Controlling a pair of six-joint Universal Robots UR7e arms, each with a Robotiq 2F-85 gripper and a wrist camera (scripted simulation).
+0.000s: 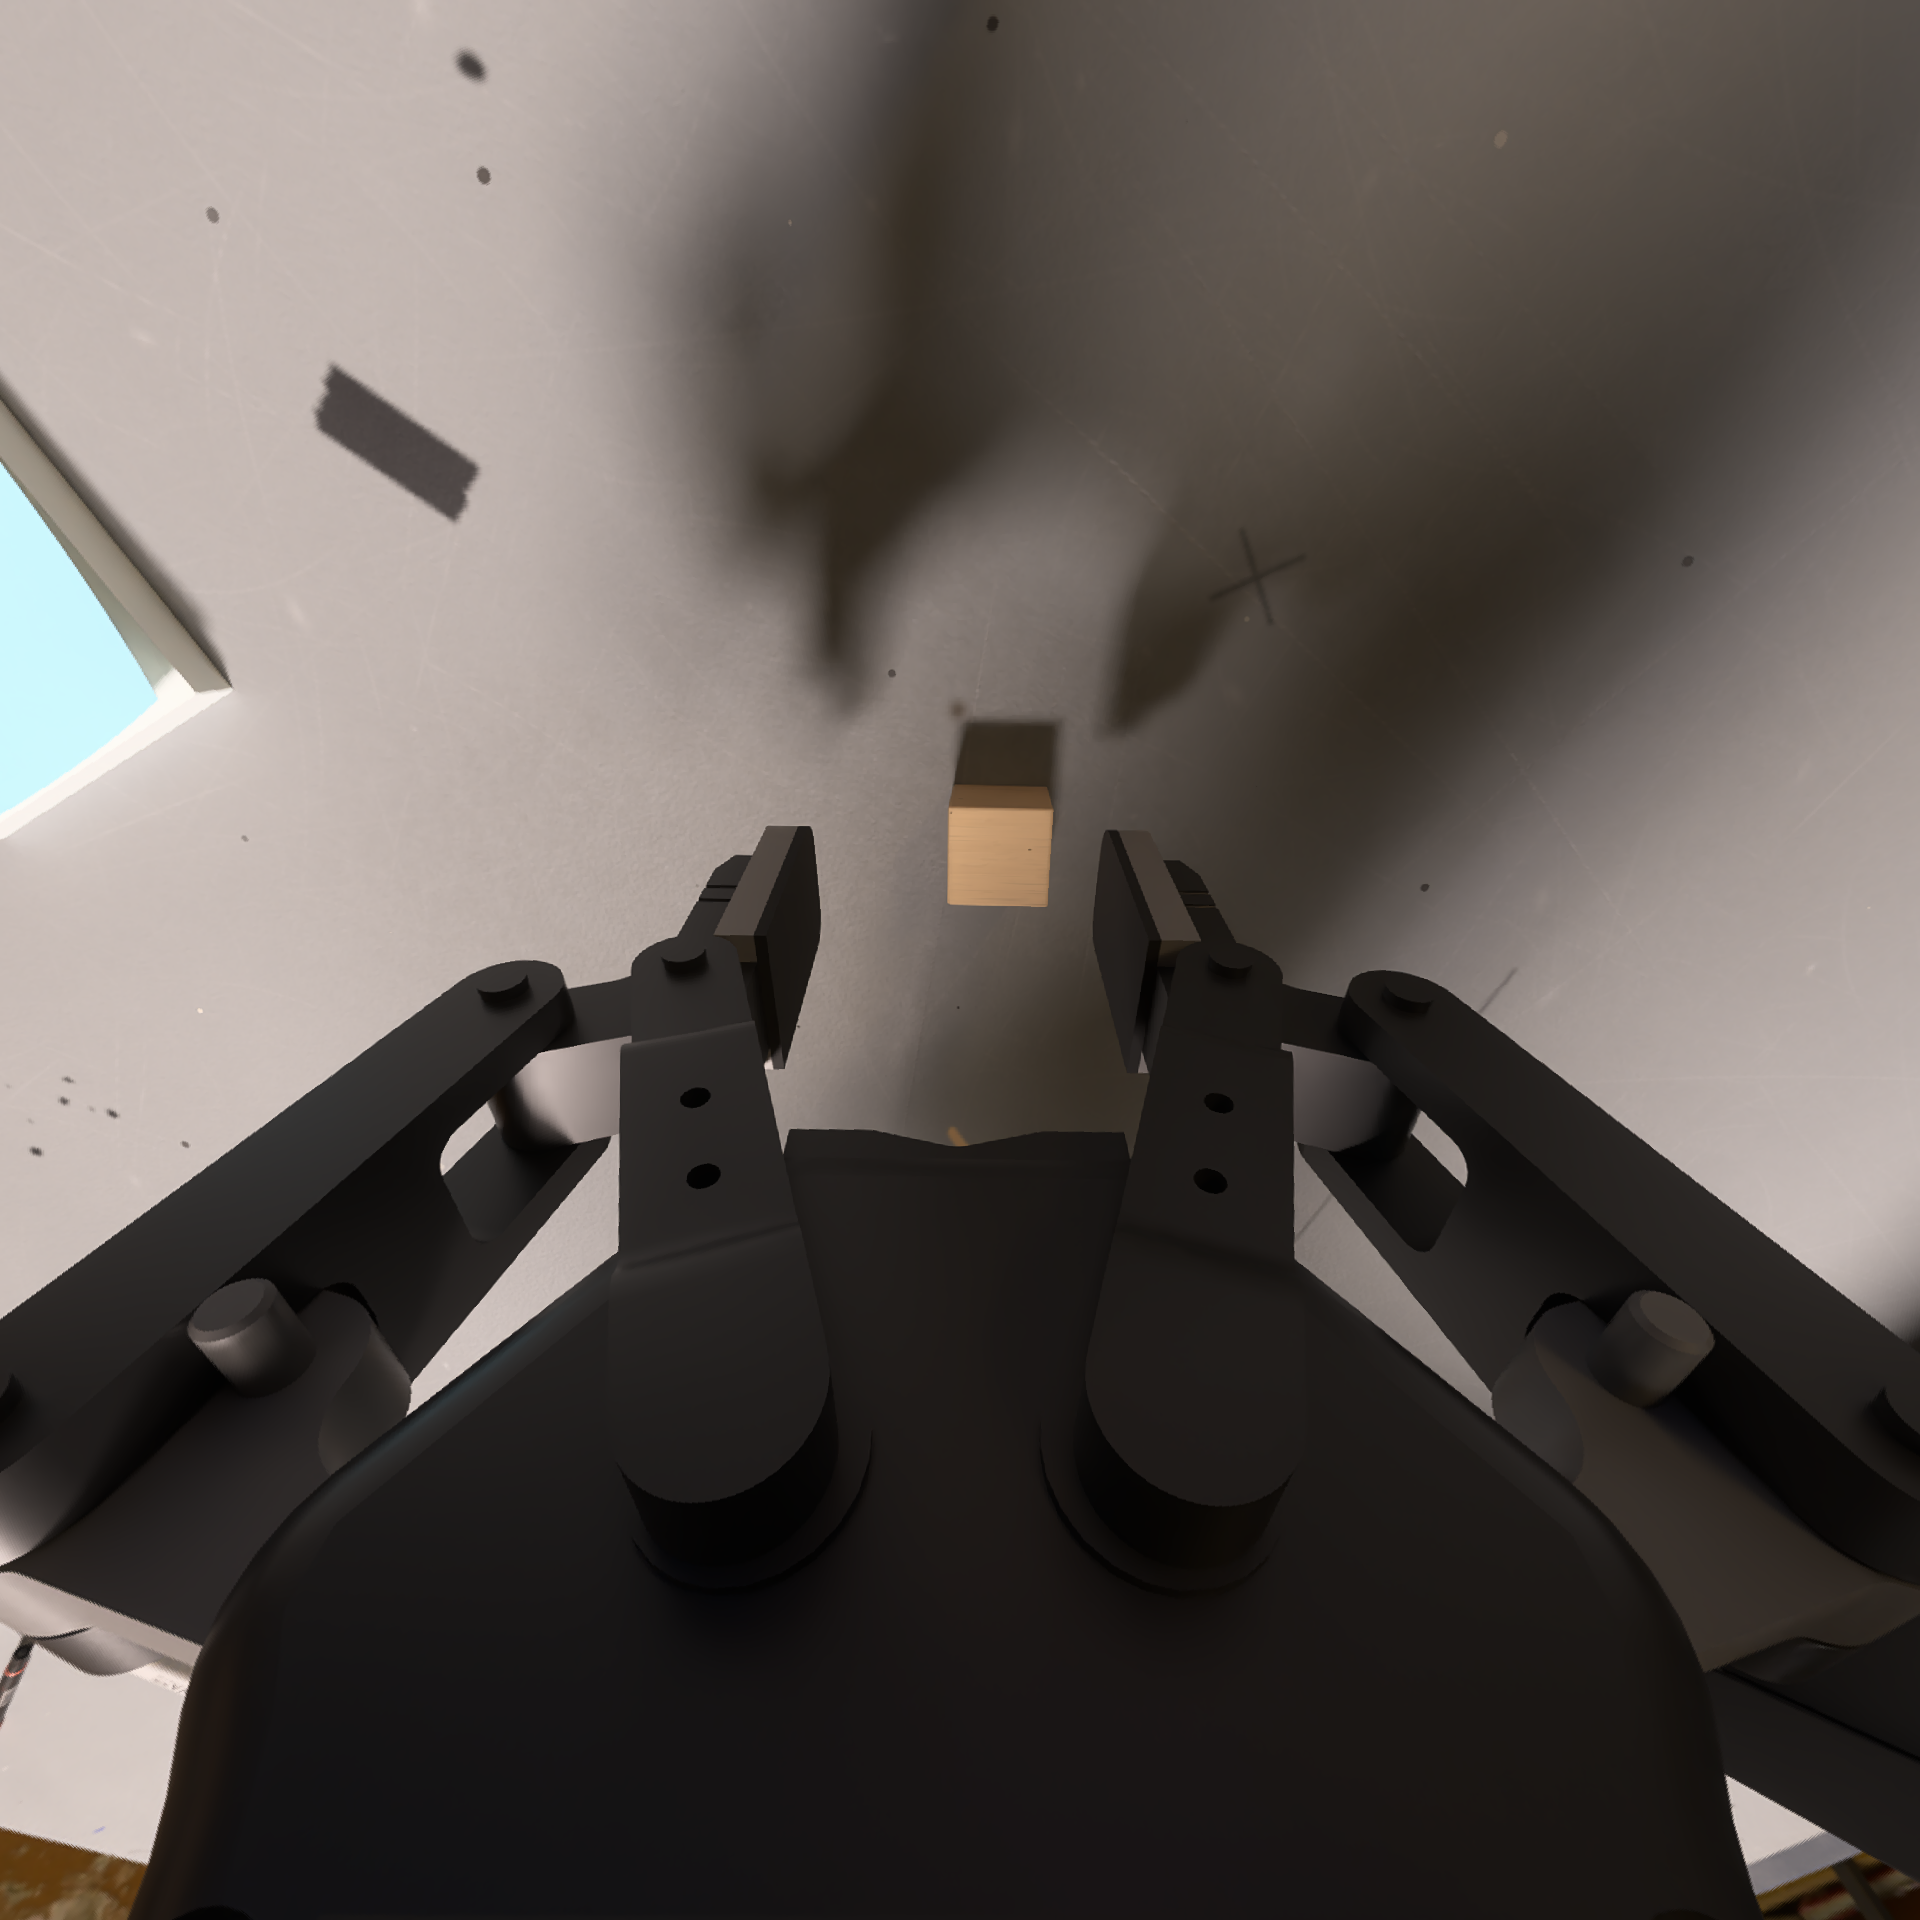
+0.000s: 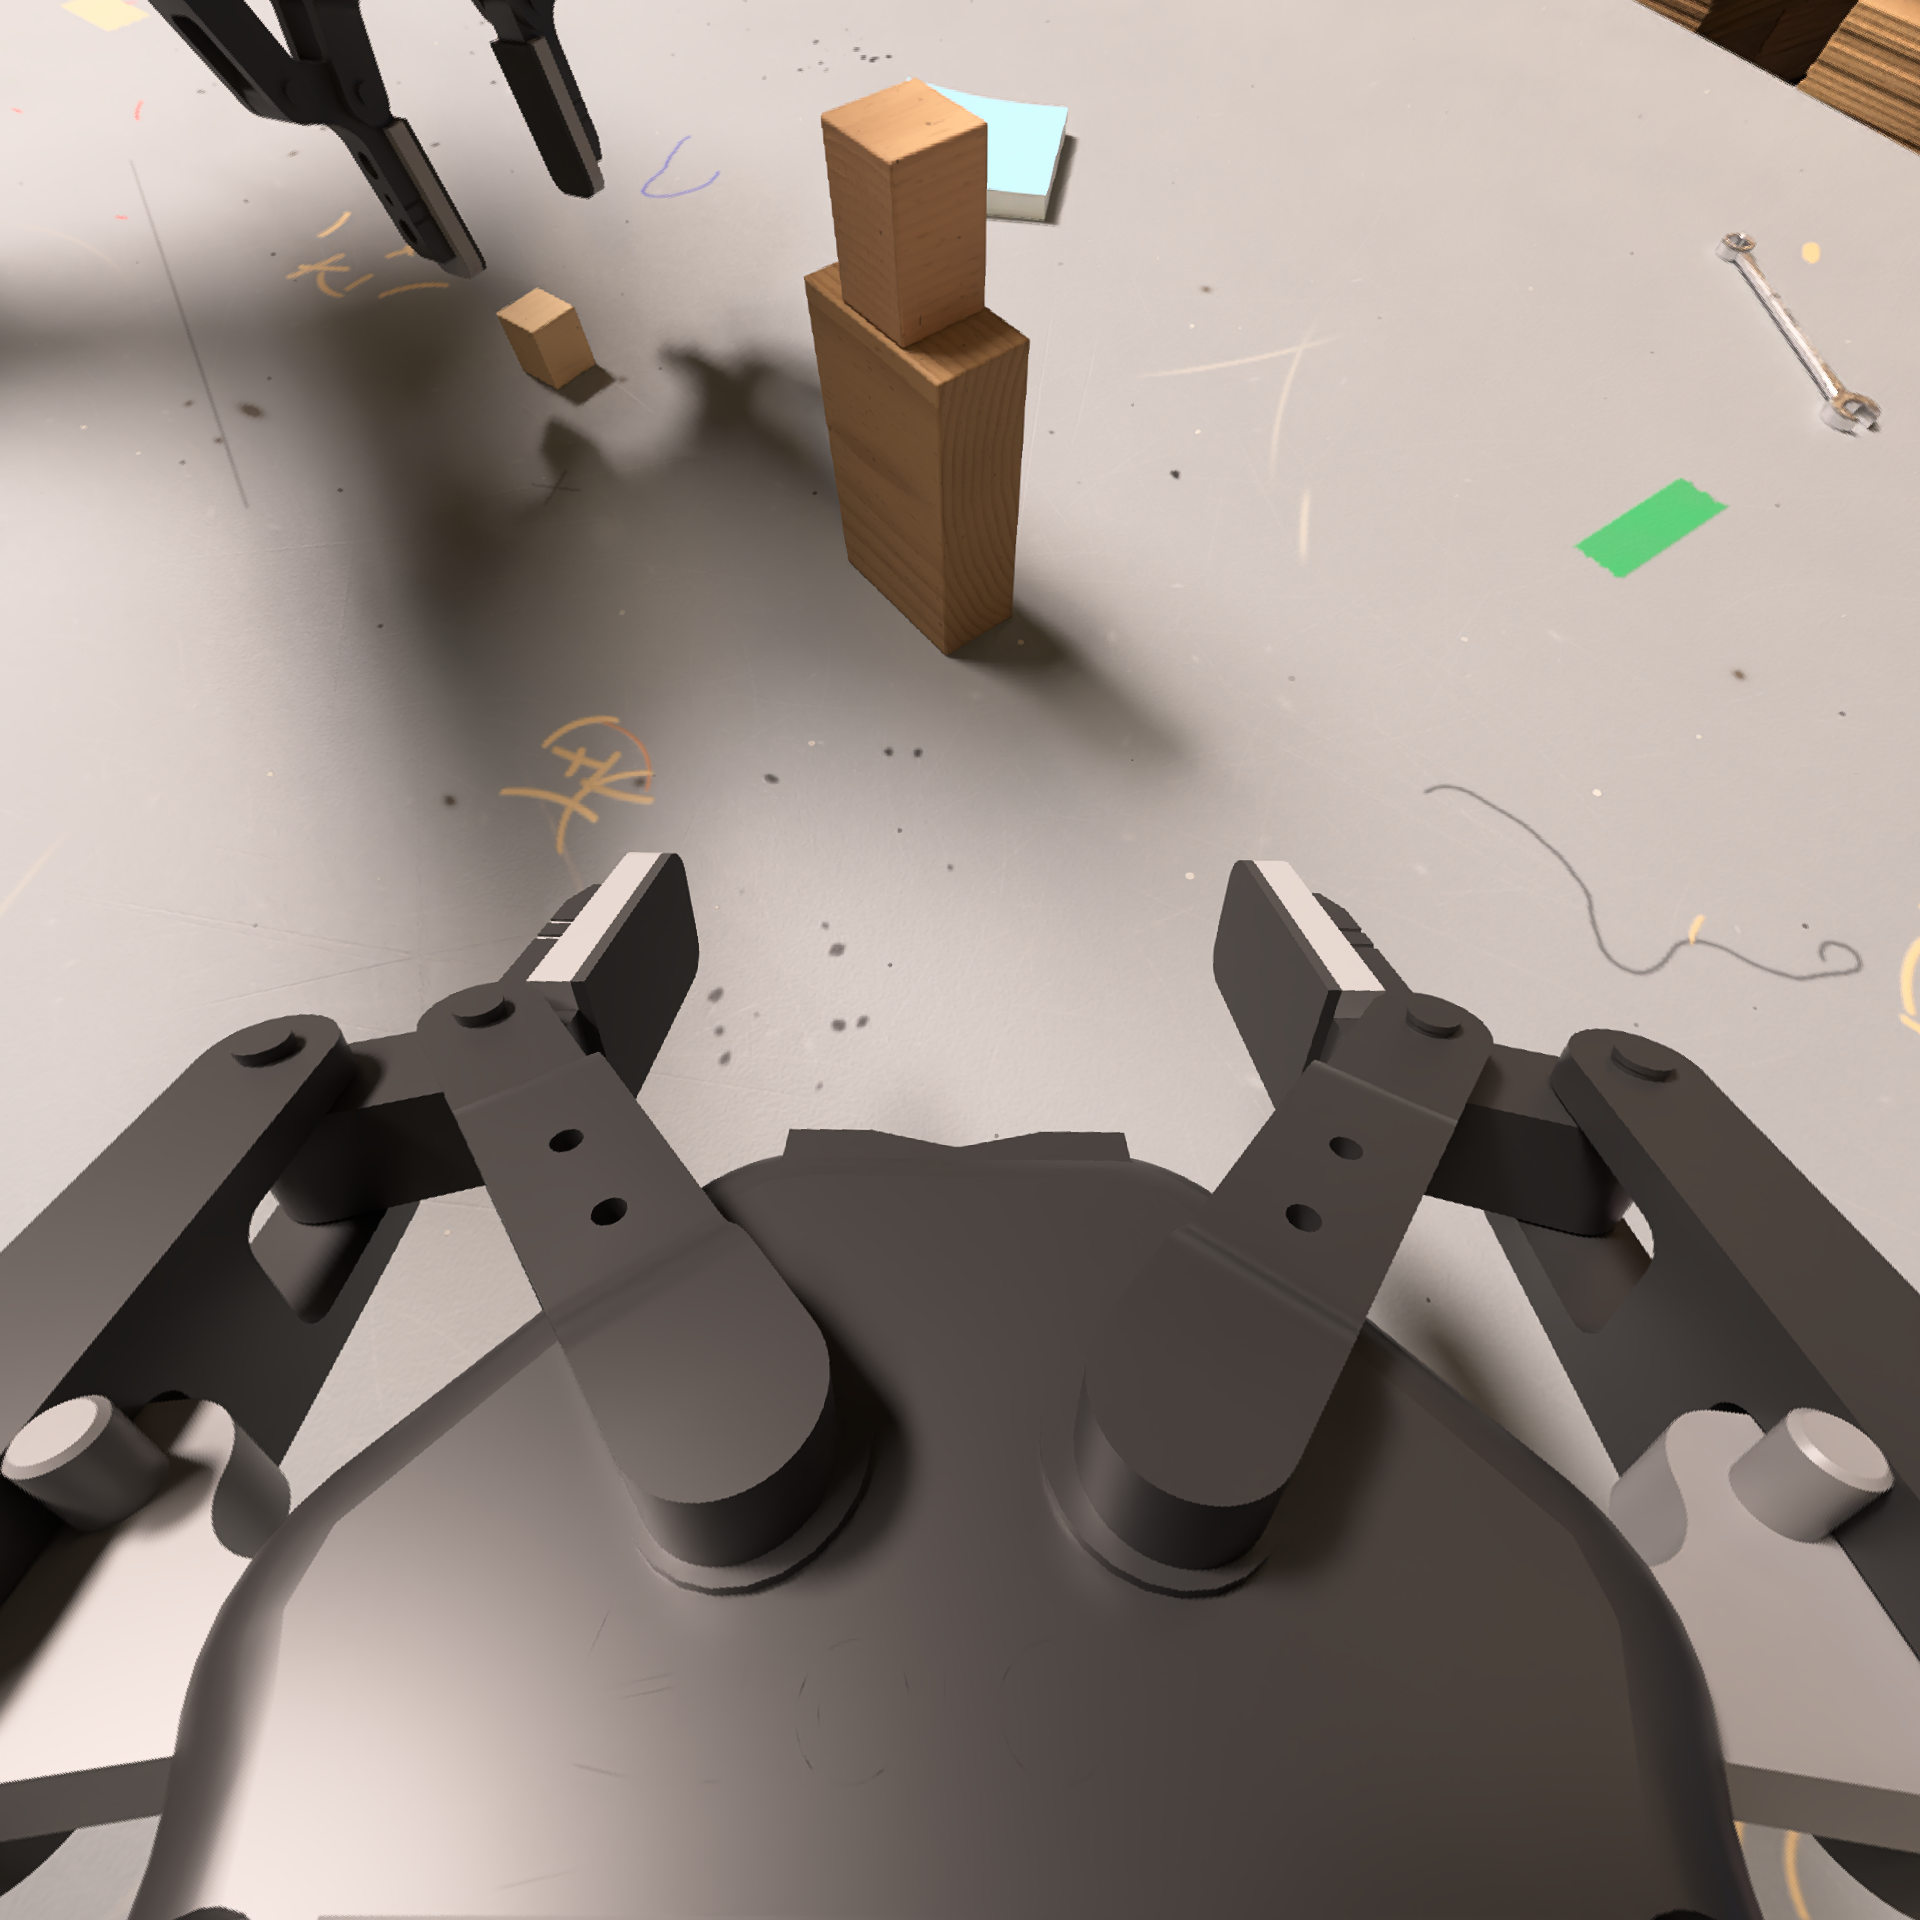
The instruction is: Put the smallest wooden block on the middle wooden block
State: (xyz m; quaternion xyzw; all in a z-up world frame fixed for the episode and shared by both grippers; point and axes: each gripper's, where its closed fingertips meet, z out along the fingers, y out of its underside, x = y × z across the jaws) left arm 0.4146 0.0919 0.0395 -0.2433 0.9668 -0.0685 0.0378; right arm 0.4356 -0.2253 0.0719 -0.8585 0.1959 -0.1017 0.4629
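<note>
The smallest wooden block (image 1: 1000,858) is a pale cube lying on the grey table, just ahead of my left gripper (image 1: 956,883), between and slightly beyond the open fingertips. In the right wrist view the same cube (image 2: 545,335) sits below the left gripper (image 2: 520,223), which hovers above it, open and empty. The middle wooden block (image 2: 906,208) stands upright on top of the largest wooden block (image 2: 925,457), to the right of the cube. My right gripper (image 2: 956,914) is open and empty, low over the table, well short of the stack.
A pale blue pad (image 2: 1023,156) lies behind the stack; its corner shows in the left wrist view (image 1: 62,644). A wrench (image 2: 1797,332) and a green tape strip (image 2: 1652,525) lie at the right. A dark tape strip (image 1: 395,442) lies left of the cube. The table's far edge (image 2: 1766,62) is at upper right.
</note>
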